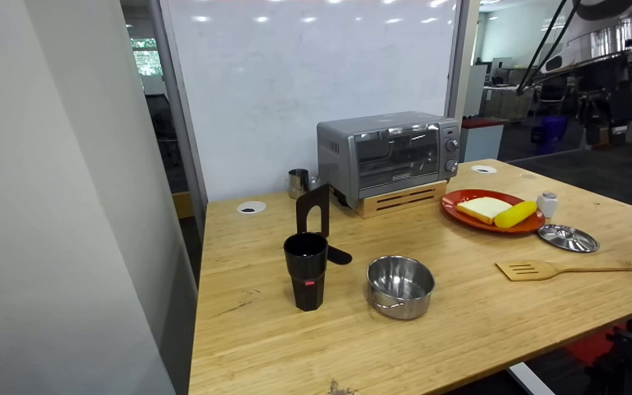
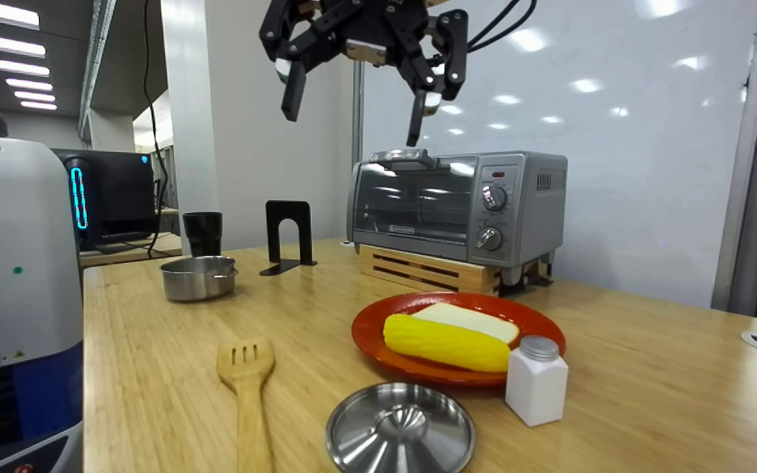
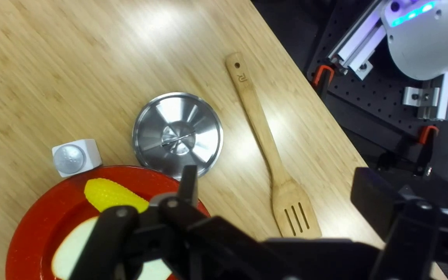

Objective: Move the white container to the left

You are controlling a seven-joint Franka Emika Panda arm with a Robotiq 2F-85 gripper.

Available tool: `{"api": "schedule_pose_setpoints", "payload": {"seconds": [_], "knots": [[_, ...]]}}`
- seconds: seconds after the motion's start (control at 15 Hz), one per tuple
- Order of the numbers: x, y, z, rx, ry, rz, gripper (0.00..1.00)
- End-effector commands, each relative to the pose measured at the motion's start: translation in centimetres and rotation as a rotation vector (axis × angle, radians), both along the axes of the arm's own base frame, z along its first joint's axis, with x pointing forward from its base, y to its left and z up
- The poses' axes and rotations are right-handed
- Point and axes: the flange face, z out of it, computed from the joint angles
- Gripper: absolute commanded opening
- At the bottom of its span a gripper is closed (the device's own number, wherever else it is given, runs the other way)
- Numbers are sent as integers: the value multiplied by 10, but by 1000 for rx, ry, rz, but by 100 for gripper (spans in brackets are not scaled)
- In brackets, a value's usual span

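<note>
Capped white container (image 2: 536, 384) beside red plate (image 2: 369, 334), bread (image 2: 477, 322) and corn (image 2: 444, 343) on it, steel bowl (image 2: 196, 285); tool (image 2: 352, 126) spread wide

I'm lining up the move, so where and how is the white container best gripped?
Grip the white container by its body, below the grey cap, probably with the end effector from above: it stands upright, flat-sided. Avoid the face toward the adjacent red plate; clamp across the other opposite pair instead.

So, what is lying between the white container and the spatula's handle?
In the wrist view, the steel lid lies between the white container and the spatula's handle.
</note>
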Motion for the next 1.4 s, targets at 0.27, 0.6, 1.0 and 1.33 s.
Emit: {"api": "schedule_pose_setpoints", "payload": {"seconds": [0.27,0.6,1.0,1.33], "knots": [[29,-59,-32,-24,31,182,100],[46,-94,-52,-156,-215,108,100],[46,-103,-80,-117,-236,46,100],[48,-100,-77,-133,-225,51,100]]}}
